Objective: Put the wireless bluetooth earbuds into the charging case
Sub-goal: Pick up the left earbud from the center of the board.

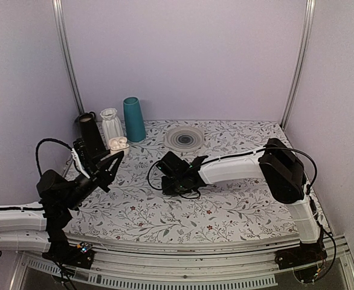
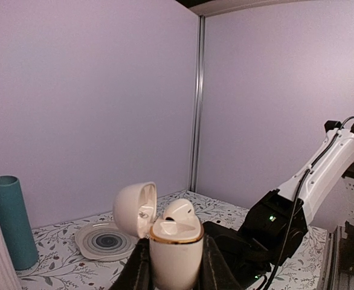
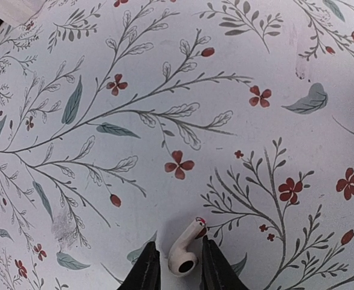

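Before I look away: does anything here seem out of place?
One small white plastic earbud lies loose on the floral tablecloth, straddled by the right gripper. The other earbud sticks up from the open cream-white clamshell charging case in the left gripper, seemingly unseated.

I see a floral-print table [image 1: 237,205]. At upper left of the top view, a teal vase [image 1: 133,119] stands just beside a ribbed white vase [image 1: 110,125]; a grey ringed disc [image 1: 184,138] lies right of them, lilac walls [image 1: 183,54] behind.
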Tool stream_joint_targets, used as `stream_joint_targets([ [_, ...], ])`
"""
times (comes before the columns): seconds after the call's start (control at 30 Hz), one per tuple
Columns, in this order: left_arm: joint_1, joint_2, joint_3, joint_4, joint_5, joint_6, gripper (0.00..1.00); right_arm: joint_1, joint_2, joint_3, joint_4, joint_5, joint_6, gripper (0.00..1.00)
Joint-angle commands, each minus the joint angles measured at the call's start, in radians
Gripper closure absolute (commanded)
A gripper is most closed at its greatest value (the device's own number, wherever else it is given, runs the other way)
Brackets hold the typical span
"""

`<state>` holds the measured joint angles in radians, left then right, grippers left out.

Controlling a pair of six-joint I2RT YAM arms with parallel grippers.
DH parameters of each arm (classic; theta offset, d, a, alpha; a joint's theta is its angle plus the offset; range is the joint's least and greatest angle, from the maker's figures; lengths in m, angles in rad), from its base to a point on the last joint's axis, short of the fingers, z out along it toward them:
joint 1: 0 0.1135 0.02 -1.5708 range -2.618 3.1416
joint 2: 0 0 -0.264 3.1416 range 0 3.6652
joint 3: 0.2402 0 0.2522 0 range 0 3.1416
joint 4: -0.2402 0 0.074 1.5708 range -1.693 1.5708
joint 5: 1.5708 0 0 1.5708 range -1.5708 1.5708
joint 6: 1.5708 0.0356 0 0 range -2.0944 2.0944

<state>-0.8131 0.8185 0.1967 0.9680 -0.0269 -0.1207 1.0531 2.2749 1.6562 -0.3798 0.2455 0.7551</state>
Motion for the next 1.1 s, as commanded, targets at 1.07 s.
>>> stream_joint_targets([
  [1.07, 0.012, 0.01, 0.018, 0.019, 0.002, 0.0, 1.0, 0.008, 0.05, -0.01, -0.08, -0.036, -0.098, 0.8],
])
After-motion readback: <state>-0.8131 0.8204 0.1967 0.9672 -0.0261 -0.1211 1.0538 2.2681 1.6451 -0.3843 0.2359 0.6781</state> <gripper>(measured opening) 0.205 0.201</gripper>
